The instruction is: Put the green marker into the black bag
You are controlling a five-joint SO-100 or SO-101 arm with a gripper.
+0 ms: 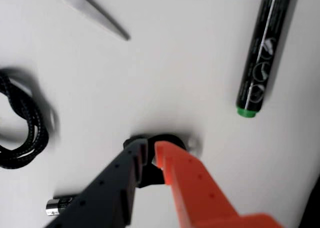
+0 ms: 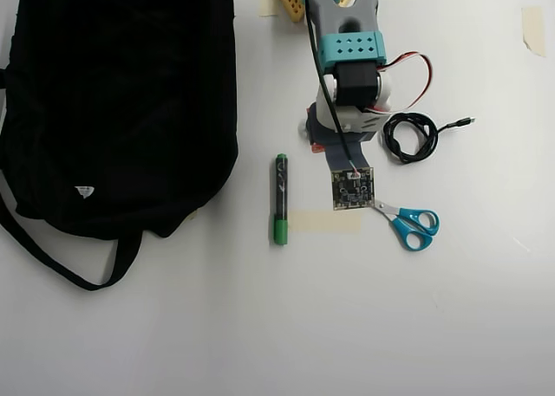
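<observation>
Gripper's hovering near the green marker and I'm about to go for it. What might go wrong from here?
1. In the wrist view the gripper sits over a small dark object, nearly closed, well off the green marker; closing here risks grabbing the wrong thing.
2. The coiled black cable and scissors lie close to the arm and could snag or be pushed.
3. The black bag shows no visible opening, so the marker might land on top.

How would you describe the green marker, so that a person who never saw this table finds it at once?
In the overhead view, start at the black bag on the left. Just right of it the green marker lies alone on the white table, touching a beige tape strip. It is a slim dark stick with green ends, unlike the blue-handled scissors.
</observation>
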